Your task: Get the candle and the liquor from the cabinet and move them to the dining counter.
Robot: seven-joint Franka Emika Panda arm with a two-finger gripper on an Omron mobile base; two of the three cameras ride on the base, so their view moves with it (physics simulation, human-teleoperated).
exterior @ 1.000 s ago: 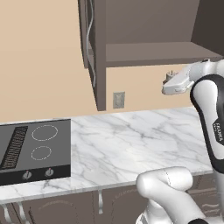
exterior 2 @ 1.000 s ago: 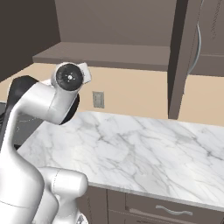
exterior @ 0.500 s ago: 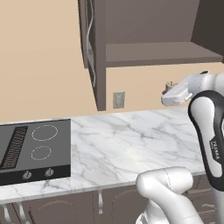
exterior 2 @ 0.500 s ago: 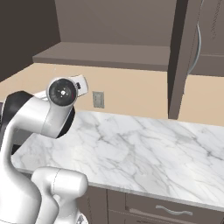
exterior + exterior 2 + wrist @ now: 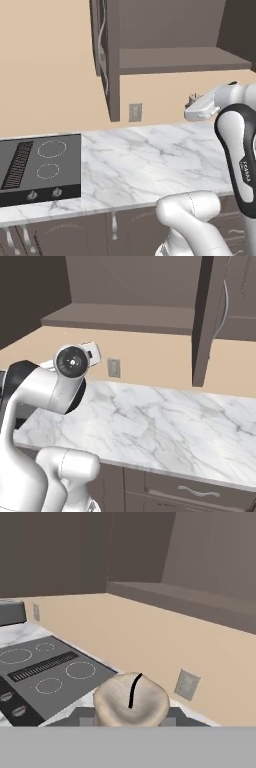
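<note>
White grey-veined marble counter (image 5: 150,165) carries a flat black cooktop (image 5: 40,167) at its left end.

White arm with dark joints rises from base, elbow bent, forearm raised high. Hand turned sideways, roughly level. Two-finger dark claw (image 5: 192,98) at hand's end, jaws closed on tiny beige-grey stubby candle with black wick (image 5: 131,700), held close under hand camera. Candle carried in air.
</note>
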